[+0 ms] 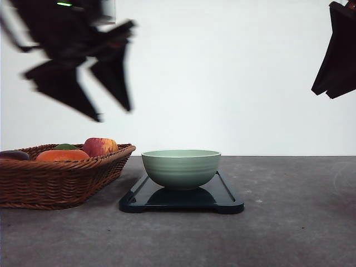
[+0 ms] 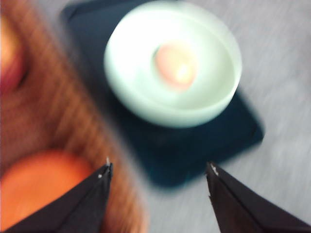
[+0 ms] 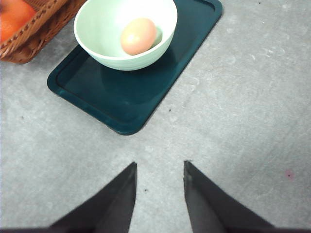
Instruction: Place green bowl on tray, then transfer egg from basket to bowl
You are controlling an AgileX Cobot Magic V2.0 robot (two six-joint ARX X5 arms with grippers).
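While its fingers stand wide apart and hold nothing, the left gripper [image 1: 114, 114] hangs blurred high above the basket [image 1: 61, 181]. The right gripper [image 3: 160, 167] hovers over bare table [image 3: 243, 121], its fingers a narrow gap apart and empty. The green bowl [image 3: 104, 53] sits on the tray [image 3: 131, 97], just beside the basket. The egg [image 3: 138, 36] lies inside the bowl. An orange fruit [image 1: 62, 155] and an apple [image 1: 100, 146] rest in the basket.
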